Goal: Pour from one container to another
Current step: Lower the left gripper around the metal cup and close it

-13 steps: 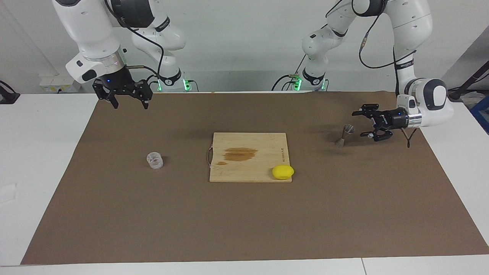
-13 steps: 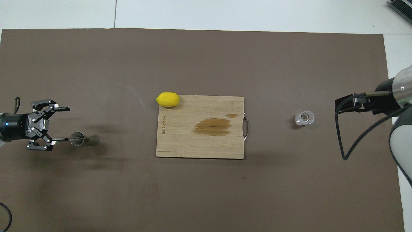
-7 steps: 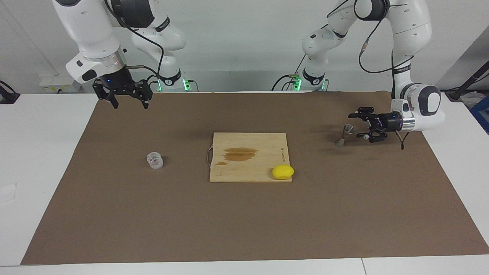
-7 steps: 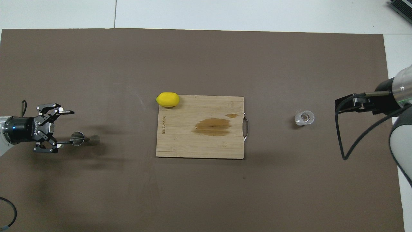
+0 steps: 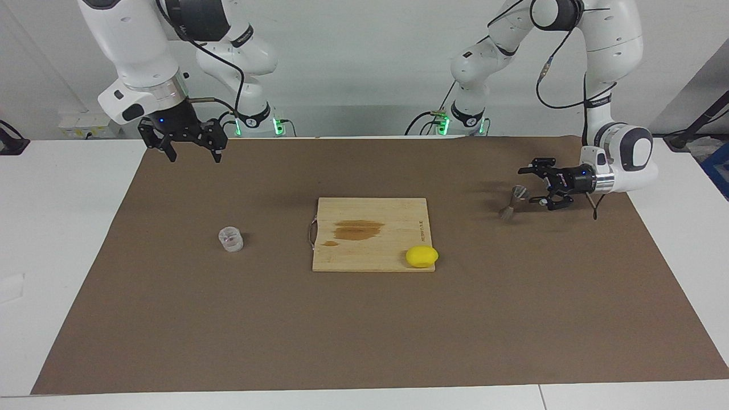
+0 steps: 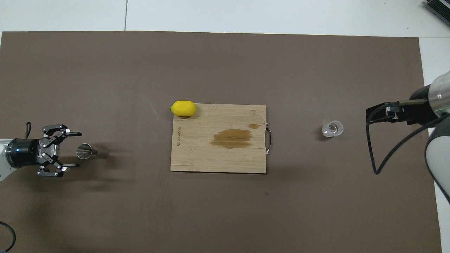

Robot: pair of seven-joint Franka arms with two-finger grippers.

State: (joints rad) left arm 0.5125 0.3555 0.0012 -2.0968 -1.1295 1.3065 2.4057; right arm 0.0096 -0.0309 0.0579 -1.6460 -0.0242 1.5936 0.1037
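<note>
Glass (image 5: 231, 238) stands upright on the brown mat (image 5: 364, 341) toward the right arm's end of the worktop, untouched, well apart from the cutting board (image 5: 370, 234) at the middle. A lemon (image 5: 422, 256) rests on the board's corner farthest from the robots. The jigger (image 5: 514, 201) stands near the left arm's end of the mat.

Over the last second the left pincer (image 5: 533, 184) has slid sideways: 1 finger had been level with the jigger, whereas now the jigger lines up with the gap between the 2 spread fingers, just ahead of their tips and not touched. I judge this as lining up for a side grasp on the jigger; the pincer would need to advance before closing, and a nudge from a fingertip could topple the narrow-waisted jigger.

The right pincer (image 5: 192, 147), released and empty, has stayed hanging over the right arm's end of the mat, waiting, well apart from the glass. Pouring has not begun.
</note>
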